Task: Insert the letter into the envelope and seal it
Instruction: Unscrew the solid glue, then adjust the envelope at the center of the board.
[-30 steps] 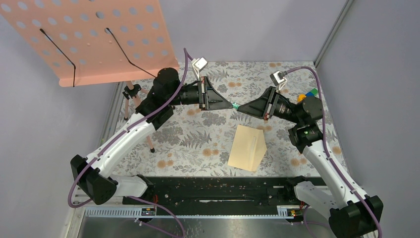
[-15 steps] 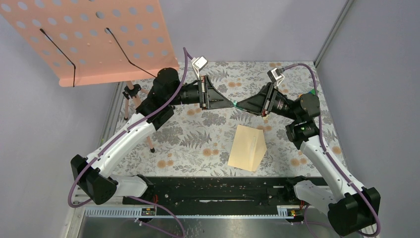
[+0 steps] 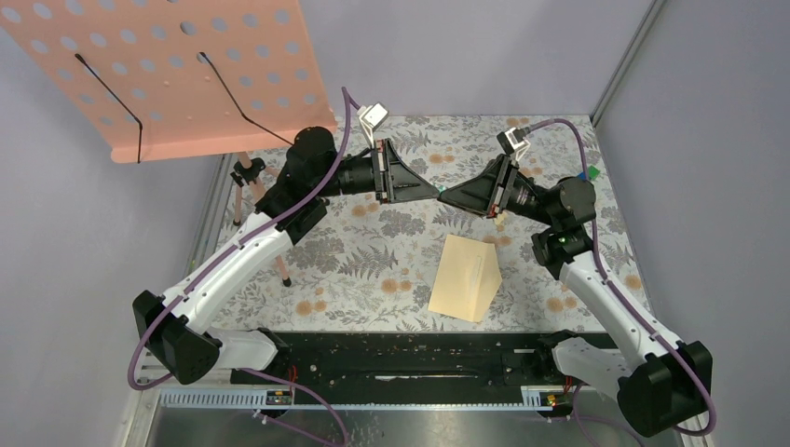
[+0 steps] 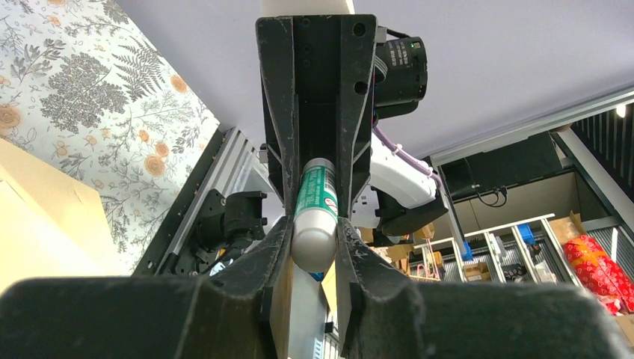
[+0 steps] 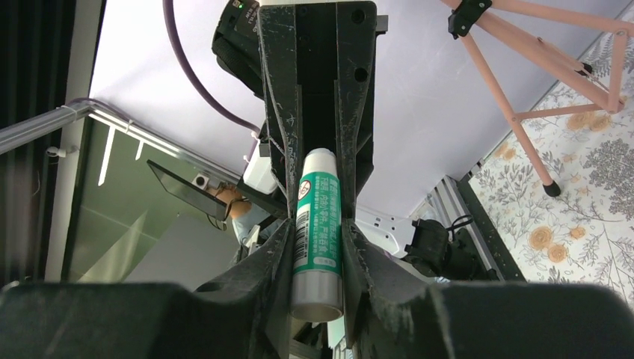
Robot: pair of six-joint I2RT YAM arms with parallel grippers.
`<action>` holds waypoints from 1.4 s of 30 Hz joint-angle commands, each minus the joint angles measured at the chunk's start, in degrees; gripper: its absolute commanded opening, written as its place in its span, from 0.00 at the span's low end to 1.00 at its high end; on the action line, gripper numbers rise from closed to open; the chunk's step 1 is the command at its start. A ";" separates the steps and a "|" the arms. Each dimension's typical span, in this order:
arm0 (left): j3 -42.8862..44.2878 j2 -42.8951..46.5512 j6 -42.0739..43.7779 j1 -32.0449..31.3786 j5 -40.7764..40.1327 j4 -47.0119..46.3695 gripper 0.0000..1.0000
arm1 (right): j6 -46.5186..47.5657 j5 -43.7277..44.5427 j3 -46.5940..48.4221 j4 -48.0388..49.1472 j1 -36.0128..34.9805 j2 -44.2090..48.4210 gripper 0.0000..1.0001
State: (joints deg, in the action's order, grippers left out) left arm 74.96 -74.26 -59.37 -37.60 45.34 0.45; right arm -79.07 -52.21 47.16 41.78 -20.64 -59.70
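Well, the glue stick [image 4: 314, 217] is a light, stiff plastic tube with a smooth skin, so I judge it can slip or turn if I pinch it weakly. Best is to hold the body with one side and the cap end with the other. My left gripper [image 3: 430, 196] and right gripper [image 3: 448, 197] meet tip to tip above the table [image 3: 373, 270], both clamped on this stick. The envelope [image 3: 466, 277], thin and easily creased, lies flat below them, nearer to my bases. Whether the letter is inside, I cannot tell.
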 commanded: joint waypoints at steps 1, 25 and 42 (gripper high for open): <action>0.09 0.25 -0.04 -0.18 -1.09 -2.79 0.00 | -3.79 1.34 -0.47 9.44 -0.72 -0.26 0.14; -14.06 1.65 17.55 -5.37 -20.14 18.31 0.99 | 56.98 43.88 21.90 -100.52 1.22 5.57 0.00; 0.49 -27.76 17.73 -14.21 -29.75 18.09 0.69 | 49.59 39.76 5.00 -93.87 1.13 0.53 0.00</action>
State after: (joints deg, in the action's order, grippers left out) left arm 64.27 -95.37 -42.19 -53.52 16.99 21.06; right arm -25.93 -13.04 54.17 -55.92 -19.66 -59.94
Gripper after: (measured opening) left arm 0.696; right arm 0.310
